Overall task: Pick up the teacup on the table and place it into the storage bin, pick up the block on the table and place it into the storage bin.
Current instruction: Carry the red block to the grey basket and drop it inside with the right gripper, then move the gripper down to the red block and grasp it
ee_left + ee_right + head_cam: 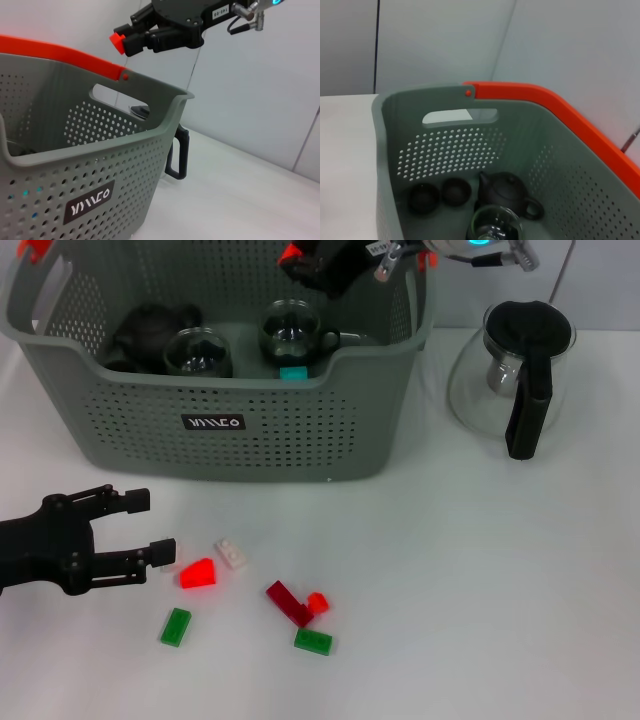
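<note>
The grey-green storage bin (230, 430) stands at the back left. Inside it are a glass teacup (292, 332), a second glass cup (198, 352), a dark teapot (150, 325) and a teal block (293, 372). High over the bin's right rear corner, my right gripper (297, 262) is shut on a small red block (118, 42). My left gripper (150, 527) hovers open low over the table at the front left. A red block (198, 573) lies just right of its fingertips, not touched.
Loose blocks lie on the table: white (231, 553), green (176, 626), dark red (288, 603), orange-red (318, 603), green (313, 641). A glass pitcher (515, 375) with a black handle stands right of the bin. Two small dark cups (440, 195) sit in the bin.
</note>
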